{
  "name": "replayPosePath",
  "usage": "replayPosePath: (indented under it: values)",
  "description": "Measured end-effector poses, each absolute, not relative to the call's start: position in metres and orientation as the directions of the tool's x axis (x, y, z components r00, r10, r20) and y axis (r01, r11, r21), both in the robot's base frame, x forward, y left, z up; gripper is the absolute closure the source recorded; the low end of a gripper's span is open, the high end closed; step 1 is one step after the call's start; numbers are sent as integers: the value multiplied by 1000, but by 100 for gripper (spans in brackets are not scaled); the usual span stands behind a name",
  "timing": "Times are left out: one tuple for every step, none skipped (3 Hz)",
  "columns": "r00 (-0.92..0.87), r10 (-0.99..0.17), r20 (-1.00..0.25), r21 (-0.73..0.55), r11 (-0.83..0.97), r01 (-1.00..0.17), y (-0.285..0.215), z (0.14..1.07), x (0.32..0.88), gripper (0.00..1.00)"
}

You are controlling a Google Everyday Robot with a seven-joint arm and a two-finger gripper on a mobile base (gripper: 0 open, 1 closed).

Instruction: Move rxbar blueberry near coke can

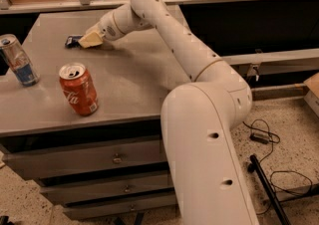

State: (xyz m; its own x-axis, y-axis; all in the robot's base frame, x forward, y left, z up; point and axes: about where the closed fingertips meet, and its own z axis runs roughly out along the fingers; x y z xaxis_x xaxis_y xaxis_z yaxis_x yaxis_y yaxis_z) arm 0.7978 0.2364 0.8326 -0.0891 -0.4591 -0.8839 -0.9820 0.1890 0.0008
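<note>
Your claw sits on the rxbar blueberry at the worktop's far side; whether it pinches, I cannot tell. The coke can stands well apart, so the move is not yet done.

light: warm, dim, from above | shadow: soft, under hand at rear of table

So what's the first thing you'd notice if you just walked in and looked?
The big white robot arm fills the right side and reaches across the grey table. Its pincer is toward the back left, right at the dark rxbar blueberry. After that, the red coke can stands upright near the front left, with a silver-and-blue can further left.
</note>
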Motion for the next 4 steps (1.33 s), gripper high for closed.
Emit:
replayPosePath:
  values:
    - [-89,-459,-884,1,189,-982,236,833,798,100]
    - [-89,-459,-884,0,189,-982,236,833,798,100]
    - [-89,-459,-884,0,189,-982,236,833,798,100]
    - [-89,-459,-884,0,189,-982,236,833,798,100]
